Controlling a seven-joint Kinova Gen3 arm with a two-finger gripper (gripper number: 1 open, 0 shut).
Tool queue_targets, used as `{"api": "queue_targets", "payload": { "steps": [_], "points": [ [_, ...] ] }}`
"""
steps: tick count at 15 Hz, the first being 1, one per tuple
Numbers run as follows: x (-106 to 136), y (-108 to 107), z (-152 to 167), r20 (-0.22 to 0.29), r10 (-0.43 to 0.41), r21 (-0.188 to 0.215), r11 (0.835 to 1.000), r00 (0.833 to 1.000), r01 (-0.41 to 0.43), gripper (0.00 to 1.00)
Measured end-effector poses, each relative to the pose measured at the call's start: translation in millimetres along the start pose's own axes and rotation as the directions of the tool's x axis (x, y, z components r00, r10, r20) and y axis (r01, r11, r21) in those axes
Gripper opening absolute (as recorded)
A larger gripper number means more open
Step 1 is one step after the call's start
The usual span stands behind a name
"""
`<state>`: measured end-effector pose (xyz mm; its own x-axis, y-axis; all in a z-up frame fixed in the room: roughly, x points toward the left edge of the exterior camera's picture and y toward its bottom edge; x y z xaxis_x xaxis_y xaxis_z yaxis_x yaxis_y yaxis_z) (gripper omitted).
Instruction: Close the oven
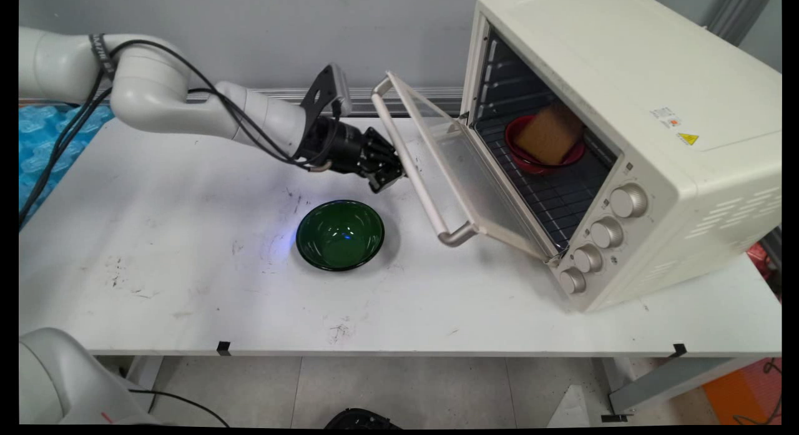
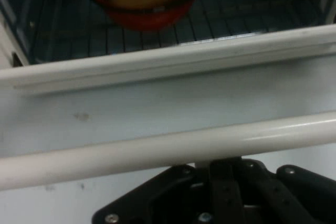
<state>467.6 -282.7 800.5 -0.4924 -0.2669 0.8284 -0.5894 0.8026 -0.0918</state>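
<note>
From above, the gripper point(image 1: 396, 171) sits right at the handle point(image 1: 417, 174) of the half-open oven point(image 1: 624, 141) door point(image 1: 462, 173); its fingers are shut. A green bowl point(image 1: 340, 234) lies on the table point(image 1: 187, 266) just below. Inside the oven, a red bowl point(image 1: 542, 149) holds a brown block point(image 1: 549, 134). From the hand, the handle point(image 2: 168, 150) crosses just above the linkage, hiding the fingers; the red bowl point(image 2: 147, 11) shows beyond the door point(image 2: 157, 100).
</note>
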Motion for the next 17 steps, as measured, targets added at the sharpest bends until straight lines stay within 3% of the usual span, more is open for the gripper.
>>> {"api": "queue_targets", "payload": {
  "steps": [9, 17],
  "points": [
    [44.5, -12.6, 22.1, -0.084, 0.025, 0.005, 1.000, 0.996, -0.025, 0.00],
    [63.9, -21.8, 29.0, -0.096, 0.018, 0.013, 1.000, 0.995, -0.017, 0.00]
  ]
}}
